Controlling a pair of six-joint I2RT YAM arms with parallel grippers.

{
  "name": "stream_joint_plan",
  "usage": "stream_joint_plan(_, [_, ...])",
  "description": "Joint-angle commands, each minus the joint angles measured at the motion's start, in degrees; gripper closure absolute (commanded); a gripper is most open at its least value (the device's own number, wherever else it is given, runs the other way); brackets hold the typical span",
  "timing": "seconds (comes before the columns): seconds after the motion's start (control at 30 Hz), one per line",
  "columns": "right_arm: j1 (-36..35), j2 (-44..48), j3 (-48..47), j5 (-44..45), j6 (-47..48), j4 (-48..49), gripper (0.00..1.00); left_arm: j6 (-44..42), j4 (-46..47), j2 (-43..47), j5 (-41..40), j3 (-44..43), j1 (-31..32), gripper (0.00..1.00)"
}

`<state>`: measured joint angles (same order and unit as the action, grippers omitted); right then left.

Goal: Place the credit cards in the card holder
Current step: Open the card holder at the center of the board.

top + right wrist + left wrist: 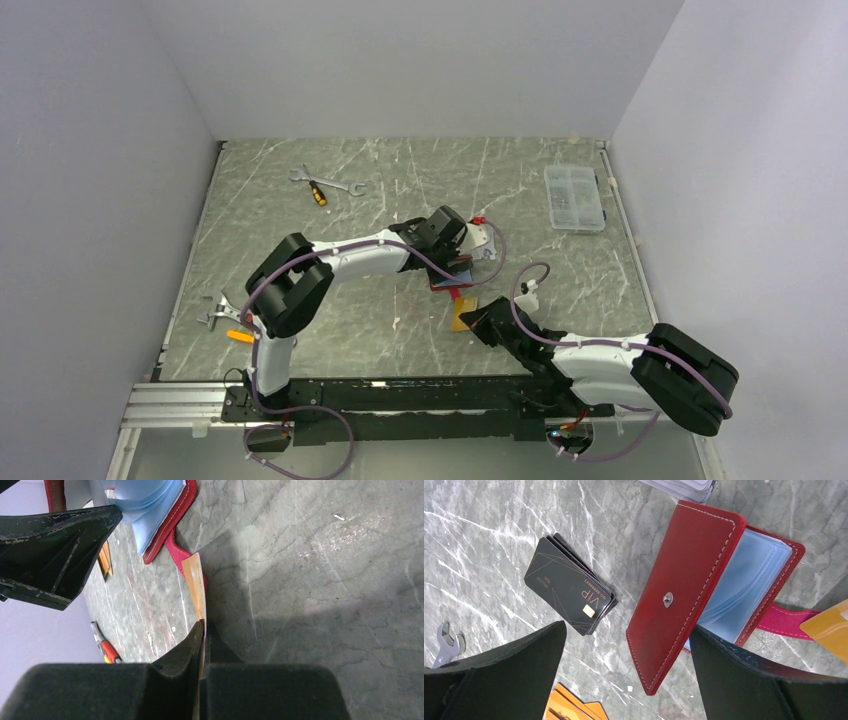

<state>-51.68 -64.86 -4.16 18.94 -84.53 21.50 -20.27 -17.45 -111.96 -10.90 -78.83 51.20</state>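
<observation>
The dark-red card holder [684,595] lies half open on the table, its cover raised and its clear sleeves [744,585] showing. It also shows in the top view [452,284] and the right wrist view [167,527]. My left gripper [629,675] is open, its jaws standing either side of the cover's lower corner. A stack of black cards [569,585] lies to the holder's left, orange cards [569,707] lie below, and silver-grey cards [684,486] lie above. My right gripper [204,630] is shut on one orange card [195,580], held at a slant by the holder's snap tab [784,622].
A clear compartment box [574,198] sits at the back right. A wrench and a screwdriver [325,185] lie at the back left. Another wrench [218,313] and a small orange item [240,337] lie at the left edge. The left gripper's finger [55,535] is over the card holder.
</observation>
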Motion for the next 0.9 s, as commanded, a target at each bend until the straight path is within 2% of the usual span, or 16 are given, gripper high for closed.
stream_joint_plan(0.0, [-0.44,-2.03,4.06,-0.99,2.44,-18.69,1.0,0.43,0.34,-0.28,-0.12,-3.08,-1.05,0.01])
stream_joint_plan(0.23, [-0.52,-2.51,4.02,-1.18,2.51,-18.12,1.0,3.7,-4.31,-1.61,5.89,-7.48,-5.4,0.18])
stream_joint_plan(0.63, [-0.81,-2.34,4.01,-1.1,2.35,-18.17,1.0,4.67,-5.13,-2.76,10.34,-8.01,-5.86,0.26])
stream_joint_plan(0.87, [-1.06,-2.16,4.05,-1.13,2.57,-17.97,1.0,5.17,-7.08,-4.4,13.93,-10.52,-5.89,0.35])
